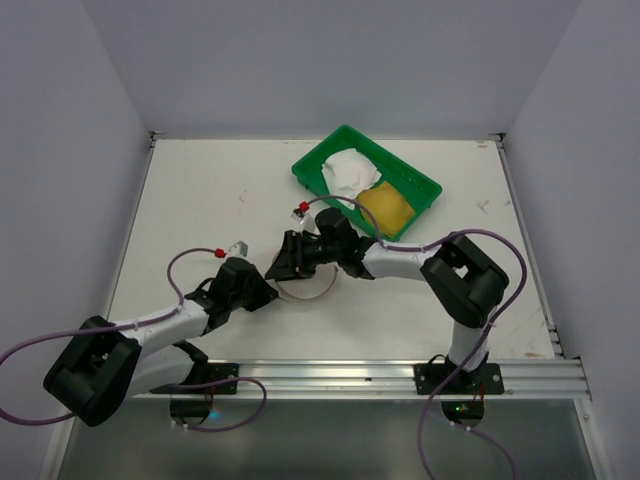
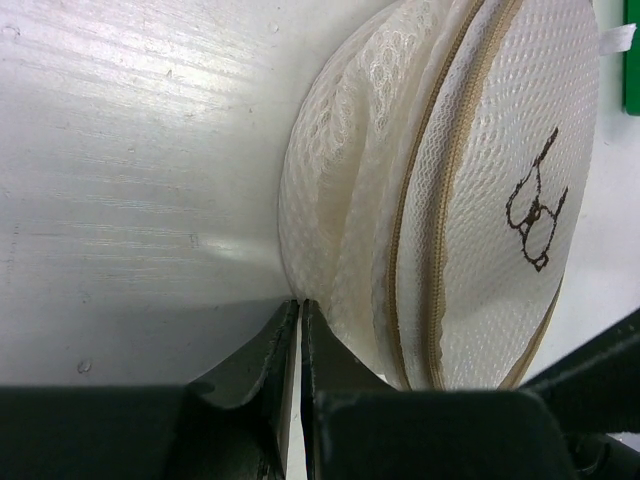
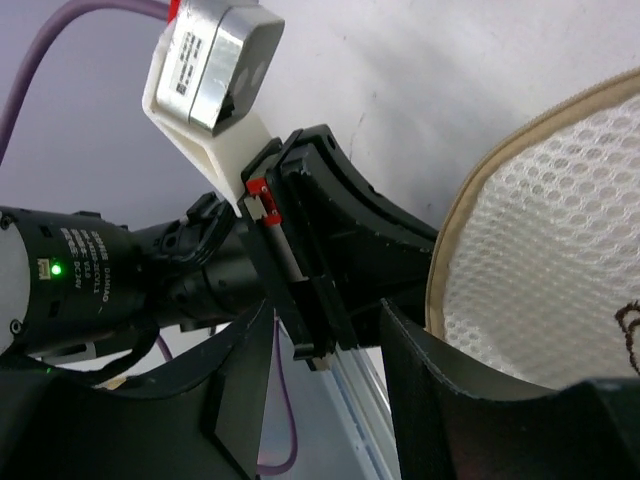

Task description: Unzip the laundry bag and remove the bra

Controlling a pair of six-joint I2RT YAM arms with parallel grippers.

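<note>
Top view, count: one table [image 1: 200, 200], two arms, two grippers, one laundry bag [image 1: 312, 288], one green tray [image 1: 320, 148].
Top view, tray load: one white cloth [image 1: 348, 172] and one yellow item [image 1: 385, 208], side by side inside it.
Top view, bag place: flat on the table near the front middle, well apart from the tray and mostly hidden between the two grippers.
Top view, left gripper [image 1: 268, 292]: reaches the bag from its left side; its opening cannot be told from here.
Top view, right gripper [image 1: 287, 262]: sits over the bag's far edge; its opening cannot be told from here either.
Left wrist view, count: one bag, one black bra drawing [image 2: 535, 210] on its round face, one beige zipper [image 2: 440, 230] running round the rim.
Left wrist view, left fingers [image 2: 275, 370]: pressed almost together with only a thin slit between them, tips touching the bag's side wall. Whether any mesh is caught between them cannot be told.
Right wrist view, count: one bag edge at the right, one camera block [image 3: 215, 60] on the other arm, one green light [image 3: 57, 268].
Right wrist view, right fingers [image 3: 450, 400]: part open with nothing held; one finger lies just beside the bag's beige rim.
</note>
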